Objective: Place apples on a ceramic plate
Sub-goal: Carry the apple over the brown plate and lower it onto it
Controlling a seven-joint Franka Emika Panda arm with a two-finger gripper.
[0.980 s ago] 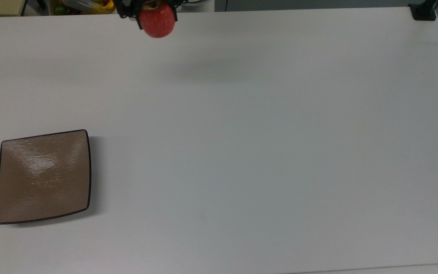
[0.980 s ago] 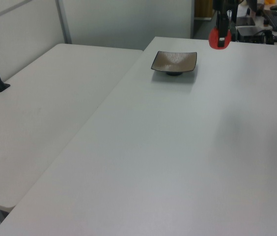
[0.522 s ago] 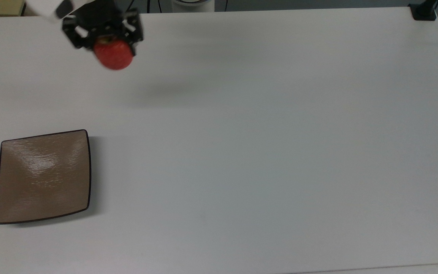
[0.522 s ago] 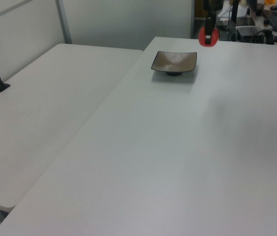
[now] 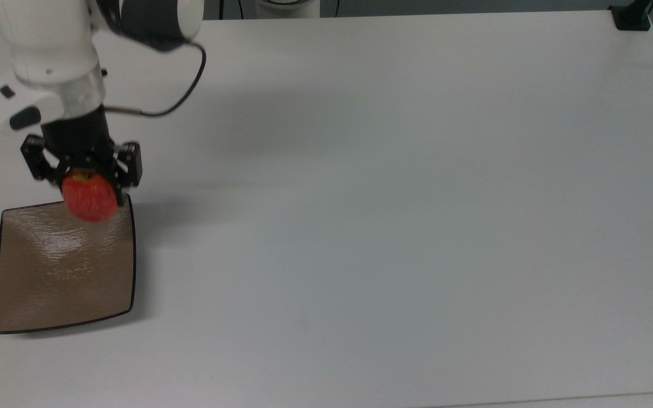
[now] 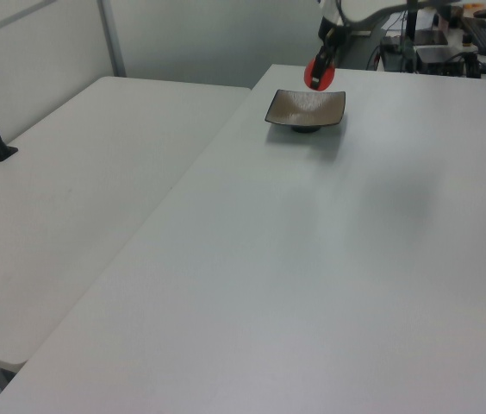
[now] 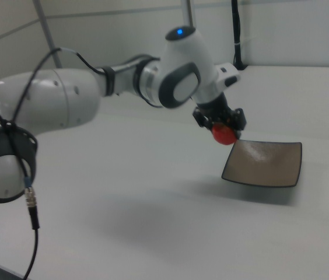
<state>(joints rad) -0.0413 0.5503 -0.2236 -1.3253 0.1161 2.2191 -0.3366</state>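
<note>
A red apple [image 5: 90,199] hangs in the air with my gripper [image 5: 85,187] shut on it, black fingers [image 5: 129,170] on both sides. It hovers over the far edge of the square tan-brown ceramic plate [image 5: 60,277], which lies at the top view's lower left. In the left view the apple [image 6: 319,72] sits just above the plate's [image 6: 303,109] far rim. In the right view the apple [image 7: 225,135] hangs at the plate's [image 7: 266,166] left corner, held by the gripper [image 7: 223,128].
The plate rests on a wide white table [image 5: 394,215]. A black post base [image 5: 631,19] stands at the top view's upper right corner. A second white table [image 6: 62,207] adjoins on the left view's left.
The arm has carried the apple from the table's far edge down and to the top view's left, from open table to above the plate's rim. The plate has not moved.
</note>
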